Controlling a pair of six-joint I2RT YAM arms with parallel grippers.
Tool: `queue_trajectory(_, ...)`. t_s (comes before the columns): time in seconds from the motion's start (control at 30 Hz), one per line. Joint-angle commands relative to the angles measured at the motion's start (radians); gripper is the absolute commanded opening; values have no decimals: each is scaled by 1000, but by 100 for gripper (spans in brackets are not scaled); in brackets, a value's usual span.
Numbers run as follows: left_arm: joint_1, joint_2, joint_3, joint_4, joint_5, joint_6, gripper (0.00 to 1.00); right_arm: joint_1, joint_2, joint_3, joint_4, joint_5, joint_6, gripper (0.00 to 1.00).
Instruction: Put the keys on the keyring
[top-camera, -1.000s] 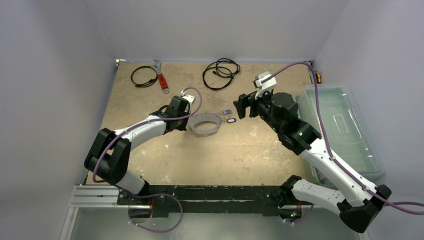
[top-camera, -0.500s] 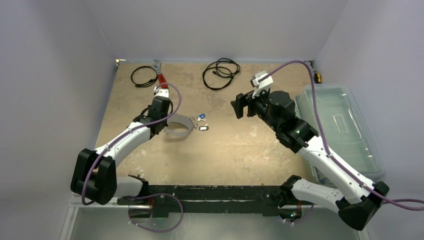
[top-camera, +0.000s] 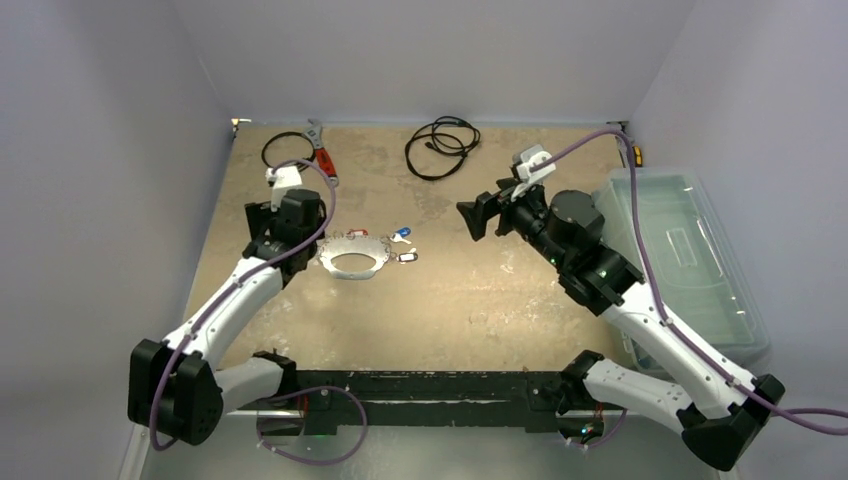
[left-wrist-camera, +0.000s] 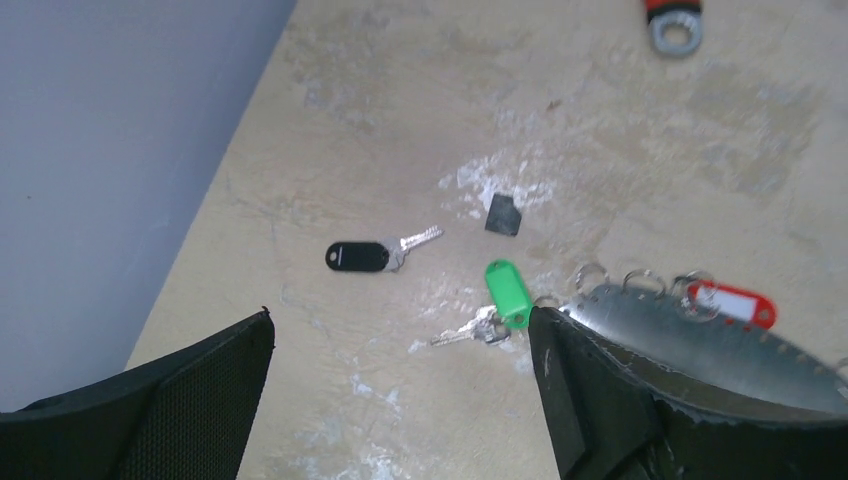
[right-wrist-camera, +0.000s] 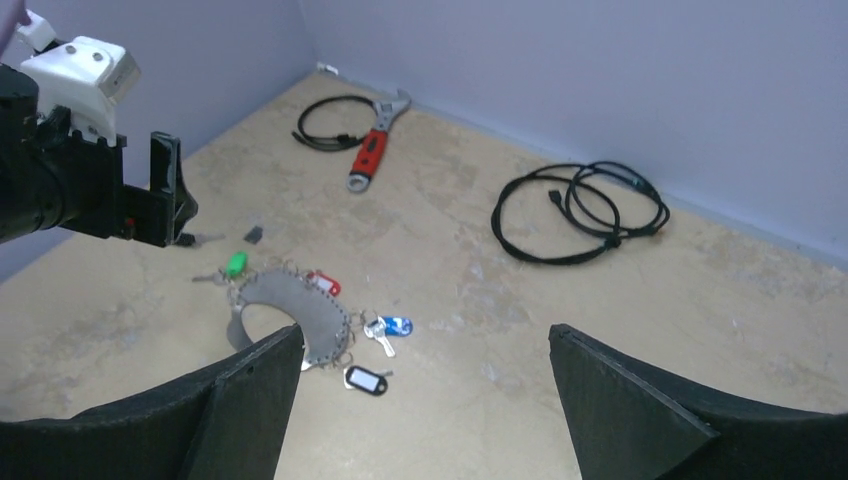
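Silvery keyring (left-wrist-camera: 700, 345): flat on the desk (top-camera: 450, 310), beside the left hand (left-wrist-camera: 400, 335).
Red key (left-wrist-camera: 735, 303), blue key (right-wrist-camera: 393, 325), windowed key (right-wrist-camera: 365, 379): at small loops on the rim, seemingly hooked on; cannot confirm.
Green key (left-wrist-camera: 508, 293): touching the rim, attachment unclear.
Black key (left-wrist-camera: 357, 256): loose, apart from the keyring; likely the one remaining.
Left hand: open, empty, facing the black key.
Right hand (right-wrist-camera: 425, 345): open, empty, raised, well away.
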Motion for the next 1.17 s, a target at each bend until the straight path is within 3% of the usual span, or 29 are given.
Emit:
queue_trajectory(0.0,4,-102,100,97,-31,13,97,-3,-69,-48,185,-11,26,97)
queue_trajectory(0.17,4,-220,239,66,0,-14,99,-3,-107,-85,277,66,145,99)
queue_trajectory(0.37,4,-363,114,170,118,47,99,-5,-137,-138,332,106,178,99)
queue_trajectory(1.13,4,-382,89,187,84,74,98,-3,-161,-183,440,35,199,99)
